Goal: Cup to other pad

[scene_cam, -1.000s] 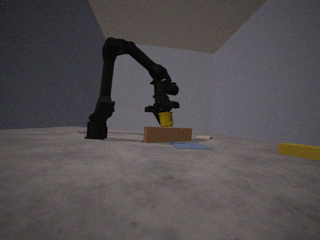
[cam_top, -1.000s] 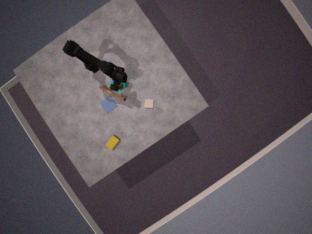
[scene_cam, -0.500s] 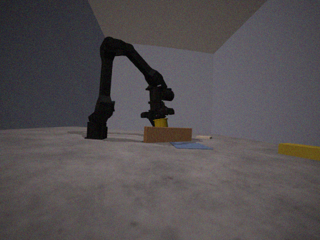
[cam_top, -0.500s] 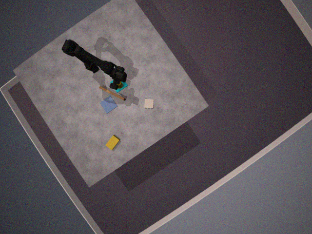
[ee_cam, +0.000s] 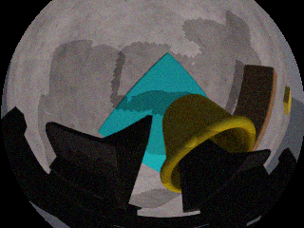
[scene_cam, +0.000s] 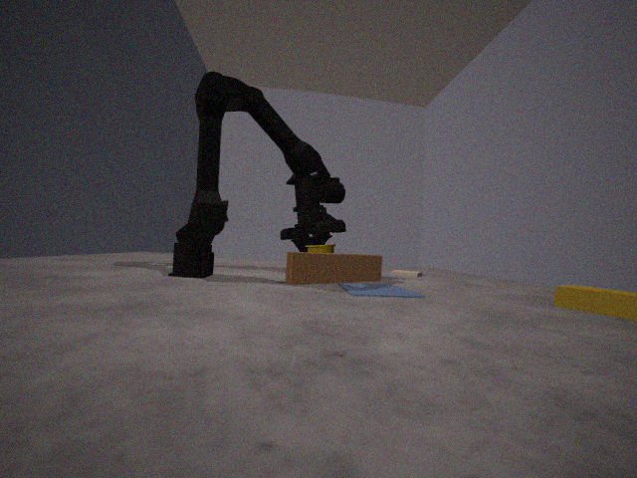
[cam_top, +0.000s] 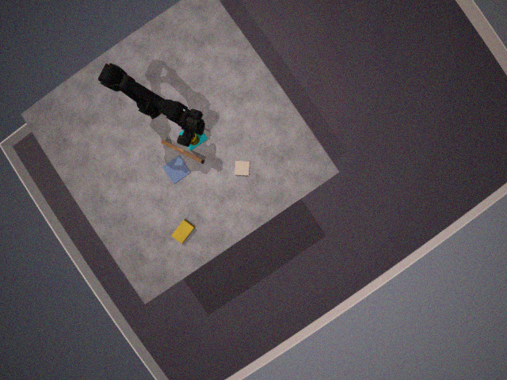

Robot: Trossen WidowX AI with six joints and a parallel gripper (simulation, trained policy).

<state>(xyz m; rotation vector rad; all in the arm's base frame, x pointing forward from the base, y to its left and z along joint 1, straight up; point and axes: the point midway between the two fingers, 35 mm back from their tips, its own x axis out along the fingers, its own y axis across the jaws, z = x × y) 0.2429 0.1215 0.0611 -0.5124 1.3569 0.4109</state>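
Note:
The yellow cup (cam_top: 194, 140) (scene_cam: 319, 248) (ee_cam: 190, 116) is upright and low at the teal pad (cam_top: 202, 139) (ee_cam: 163, 76), over the pad's side nearer the wooden bar. Its base is hidden in all views. My gripper (scene_cam: 313, 248) (ee_cam: 164, 122) is slightly open around the cup's wall. One finger is inside the cup's mouth, the other outside with a narrow gap to the wall. The blue pad (cam_top: 176, 170) (scene_cam: 385, 291) lies beyond the bar with nothing on it. No marbles can be made out; the cup's inside is mostly hidden.
A wooden bar (cam_top: 182, 151) (scene_cam: 334, 268) (ee_cam: 254, 100) stands between the two pads, close to the cup. A pale flat block (cam_top: 242, 168) (scene_cam: 406, 273) and a yellow block (cam_top: 183, 231) (scene_cam: 596, 302) (ee_cam: 287, 101) lie farther from the arm.

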